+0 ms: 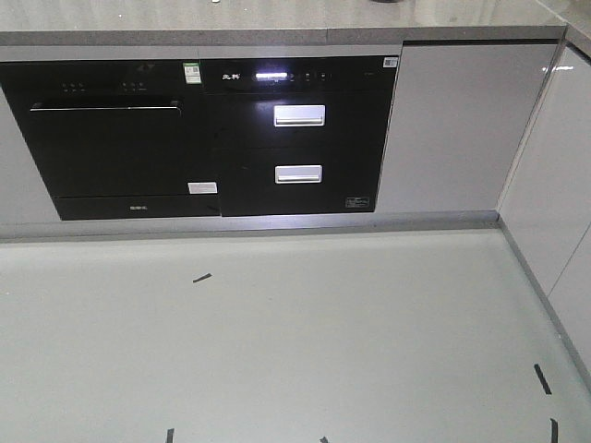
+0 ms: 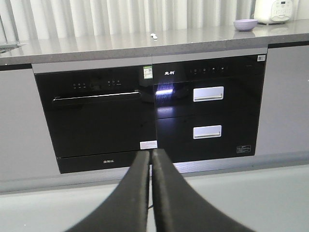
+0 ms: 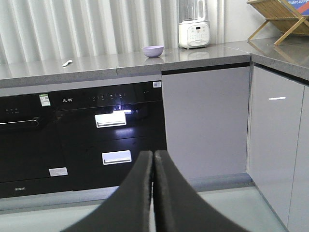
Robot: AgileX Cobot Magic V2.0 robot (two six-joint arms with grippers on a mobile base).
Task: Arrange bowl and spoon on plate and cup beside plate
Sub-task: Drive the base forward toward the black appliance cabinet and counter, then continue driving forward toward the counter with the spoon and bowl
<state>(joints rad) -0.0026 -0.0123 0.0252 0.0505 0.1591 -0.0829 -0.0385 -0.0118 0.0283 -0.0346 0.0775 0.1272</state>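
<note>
The bowl [image 3: 153,50] is well away from both arms: nearest the wrist cameras, the left gripper [image 2: 150,152] and the right gripper [image 3: 153,152] sit below counter height with their black fingers pressed together, gripping nothing. Beyond them stand a black built-in oven [image 2: 96,116] and drawer unit [image 2: 207,116] under the grey counter [image 2: 96,46]. Farthest back on that counter, the bowl sits upright near a white appliance [image 3: 194,29], with the spoon [image 3: 67,63] well apart from it toward the oven side.
</note>
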